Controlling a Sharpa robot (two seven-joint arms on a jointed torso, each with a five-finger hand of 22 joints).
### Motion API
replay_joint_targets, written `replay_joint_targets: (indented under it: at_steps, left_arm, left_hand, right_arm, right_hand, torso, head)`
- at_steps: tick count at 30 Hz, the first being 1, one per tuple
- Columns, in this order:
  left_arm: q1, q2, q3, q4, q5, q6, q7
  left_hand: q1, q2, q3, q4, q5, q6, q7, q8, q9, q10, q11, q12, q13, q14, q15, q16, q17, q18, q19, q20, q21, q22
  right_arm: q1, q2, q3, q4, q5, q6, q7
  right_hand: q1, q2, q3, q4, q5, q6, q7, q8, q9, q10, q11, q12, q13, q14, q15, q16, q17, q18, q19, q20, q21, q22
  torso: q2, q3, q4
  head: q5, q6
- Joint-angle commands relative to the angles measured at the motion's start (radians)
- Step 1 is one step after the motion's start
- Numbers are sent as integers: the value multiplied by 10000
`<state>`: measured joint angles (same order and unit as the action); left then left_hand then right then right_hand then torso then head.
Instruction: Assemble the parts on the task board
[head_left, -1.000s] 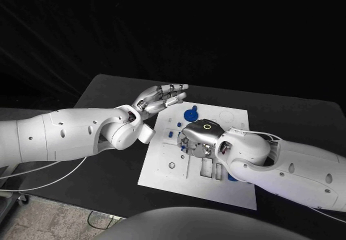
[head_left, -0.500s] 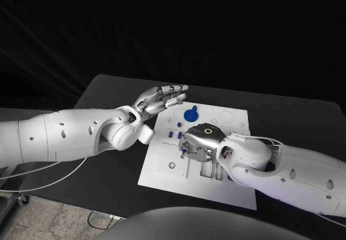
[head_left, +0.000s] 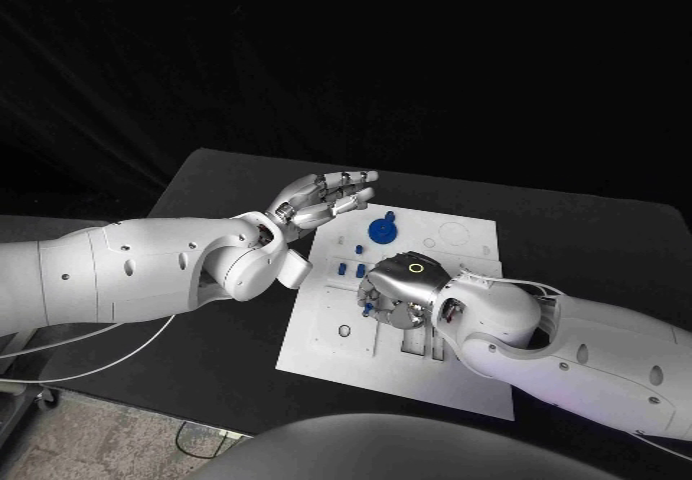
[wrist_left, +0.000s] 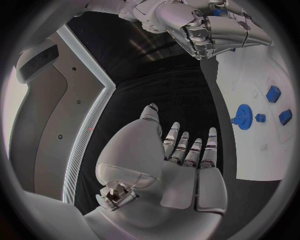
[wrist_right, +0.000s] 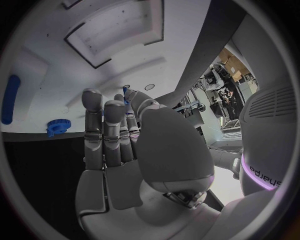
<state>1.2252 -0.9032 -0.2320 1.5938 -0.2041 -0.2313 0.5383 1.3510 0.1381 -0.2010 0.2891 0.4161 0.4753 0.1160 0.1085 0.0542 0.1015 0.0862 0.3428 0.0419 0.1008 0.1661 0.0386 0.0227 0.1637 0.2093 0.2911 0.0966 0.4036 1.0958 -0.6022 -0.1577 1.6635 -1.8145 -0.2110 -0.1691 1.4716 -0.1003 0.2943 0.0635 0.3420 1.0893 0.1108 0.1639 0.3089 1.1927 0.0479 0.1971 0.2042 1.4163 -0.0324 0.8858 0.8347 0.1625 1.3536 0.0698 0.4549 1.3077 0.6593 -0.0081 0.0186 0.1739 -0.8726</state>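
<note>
The white task board (head_left: 346, 355) lies mid-table. A blue gear (head_left: 381, 229) stands at its far end, with three small blue parts (head_left: 351, 269) a little nearer. My right hand (head_left: 397, 290) hovers low over the board's middle, fingers curled downward. In the right wrist view a small blue part (wrist_right: 127, 93) sits pinched between the thumb and fingertips, with the gear (wrist_right: 57, 126) and a long blue part (wrist_right: 10, 98) on the board (wrist_right: 50, 60) beyond. My left hand (head_left: 325, 195) is raised past the board's far left corner, fingers spread, holding nothing. The left wrist view shows the gear (wrist_left: 244, 120) and my right hand (wrist_left: 206, 27).
Black table (head_left: 216, 190) surrounds the board. Rectangular recesses (head_left: 415, 342) are cut into the board near my right forearm, and a blue piece (head_left: 464, 353) peeks out under that arm. Cables (head_left: 101, 350) hang off the table's left side.
My right hand has moved slightly nearer and lower over the board's middle. The left hand has stayed where it was.
</note>
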Motion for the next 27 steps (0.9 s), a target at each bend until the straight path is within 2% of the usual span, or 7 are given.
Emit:
replay_joint_targets:
  at_steps: [1,18,27]
  left_arm:
    - [-6,24,5,2,15,227,75]
    - [-142,99,5,-119,15,329,44]
    - [-164,115,6,-136,15,346,34]
  left_hand:
    - [-13,108,-52,12,38,25,61,50,10,-10,77,9,9,34,-50,-19,1,3,-19,10,-19,13]
    - [3,138,-48,2,66,23,61,58,9,-15,81,1,9,53,-31,-12,6,3,2,13,-9,29]
    - [10,143,-48,-2,73,26,61,62,10,-15,81,5,9,65,-20,-7,9,3,8,13,-6,33]
  right_arm:
    - [-29,-2,5,-4,-131,-47,31]
    - [-51,-45,4,-4,-61,91,7]
    - [-54,-65,4,-19,-70,168,-36]
  right_hand:
    - [77,-2,-11,-64,-66,-18,40,-64,3,60,9,13,5,-64,25,26,3,-54,-82,11,21,285]
    - [73,-1,-11,-64,-73,-24,39,-74,1,72,7,16,5,-74,25,-7,-34,-48,-94,12,-22,283]
    - [63,-9,-11,-66,-92,-68,51,-112,-12,55,17,2,-5,-90,30,-17,-44,-45,-110,16,-50,295]
  torso:
    - [-5,-6,-4]
    - [3,-3,0]
    - [2,-2,-1]
  head:
    - [18,0]
    - [-10,0]
    - [-4,0]
